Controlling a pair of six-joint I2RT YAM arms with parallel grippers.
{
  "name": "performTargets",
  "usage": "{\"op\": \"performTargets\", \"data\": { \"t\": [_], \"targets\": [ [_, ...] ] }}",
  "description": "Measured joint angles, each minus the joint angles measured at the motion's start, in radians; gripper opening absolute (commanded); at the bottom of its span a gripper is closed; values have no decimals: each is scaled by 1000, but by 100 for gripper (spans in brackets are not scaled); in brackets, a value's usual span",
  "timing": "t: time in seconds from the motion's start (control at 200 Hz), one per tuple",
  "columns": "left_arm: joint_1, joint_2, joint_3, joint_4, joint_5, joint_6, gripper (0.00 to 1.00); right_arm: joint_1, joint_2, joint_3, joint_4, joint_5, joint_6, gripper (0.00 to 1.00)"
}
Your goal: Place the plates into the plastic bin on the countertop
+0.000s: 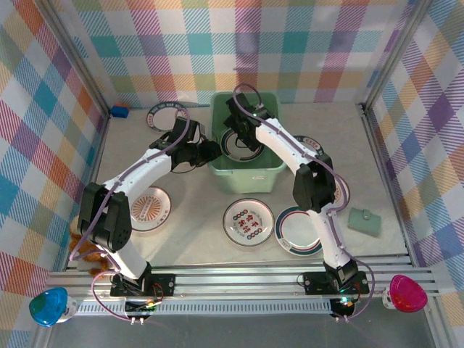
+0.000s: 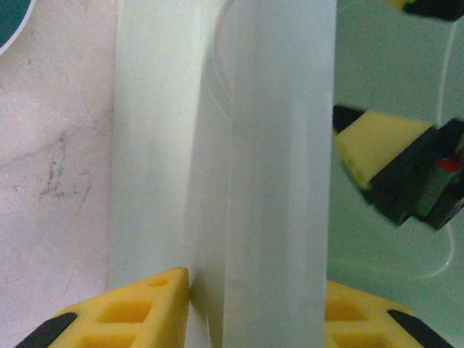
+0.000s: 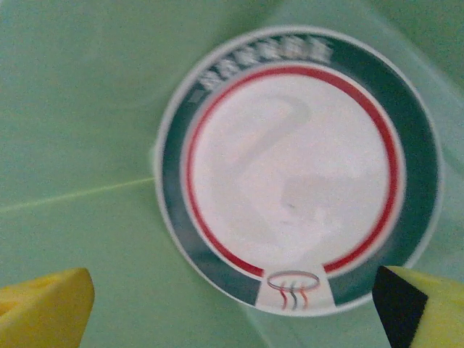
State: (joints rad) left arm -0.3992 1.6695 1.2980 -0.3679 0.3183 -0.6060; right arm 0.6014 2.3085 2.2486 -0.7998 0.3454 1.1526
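Your left gripper (image 2: 254,286) was clamped on the left wall of the bin (image 2: 275,145), one yellow pad (image 2: 138,308) outside and the other inside, so that side had no slack. From above, that arm reached forward and bent right at the elbow, and the gripper (image 1: 209,151) met the wall toward its near end.

Your right gripper (image 3: 232,308) hung inside the bin with its jaws wide apart, holding nothing, above a plate (image 3: 293,170) with a green rim and a red ring. Green plastic showed on every side of that plate, most of it to the left. The right arm arched up from its base and over the bin's right rim.

On the countertop (image 1: 196,250), three plates lay near the bases: an orange one (image 1: 150,209), a red-marked one (image 1: 248,221), and a green-rimmed one (image 1: 293,243) partly crossed by the right arm. A fourth (image 1: 168,114) lay left of the bin, partly behind the left arm. Right of the bin, the right arm hid most of further plates (image 1: 313,148), and you could not count them. The right wrist view was blurred.
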Motion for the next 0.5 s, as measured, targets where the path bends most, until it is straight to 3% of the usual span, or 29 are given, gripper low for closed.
{"op": "performTargets", "data": {
  "t": [0.185, 0.5],
  "targets": [
    [0, -30, -18, -26, -37, -10, 33, 0, -54, 109, 53, -29, -281, 99],
    [-37, -109, -48, -103, -126, -65, 33, -16, -261, 97, 14, -109, -571, 99]
  ]
}}
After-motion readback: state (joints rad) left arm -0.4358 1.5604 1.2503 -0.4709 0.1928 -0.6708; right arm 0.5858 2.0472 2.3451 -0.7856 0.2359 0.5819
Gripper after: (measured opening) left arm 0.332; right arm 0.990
